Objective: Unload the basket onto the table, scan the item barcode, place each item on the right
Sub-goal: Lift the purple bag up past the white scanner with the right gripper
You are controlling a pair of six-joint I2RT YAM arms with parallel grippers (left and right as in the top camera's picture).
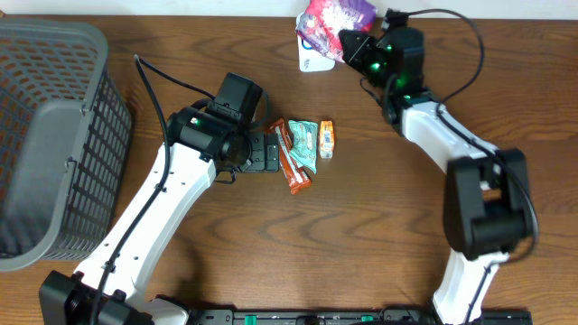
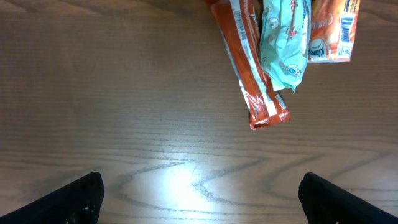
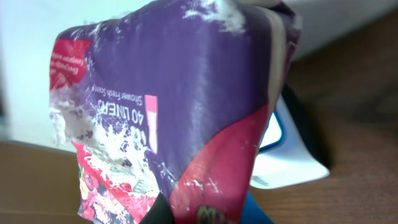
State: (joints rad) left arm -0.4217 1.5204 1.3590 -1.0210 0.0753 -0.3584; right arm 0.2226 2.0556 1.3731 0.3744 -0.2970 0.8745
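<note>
A purple pack (image 1: 332,20) is clamped by the right gripper (image 1: 350,43) (close by the white scanner (image 1: 312,61)); the left gripper (image 2: 199,199) is spread wide, empty, near three snacks (image 1: 304,142).

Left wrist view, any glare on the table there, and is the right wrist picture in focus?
Left wrist view: a bright glare patch on the table just ahead of the open left gripper. Right wrist view: the purple packet fills the frame, its print legible but soft; the white device behind is blurred.
</note>
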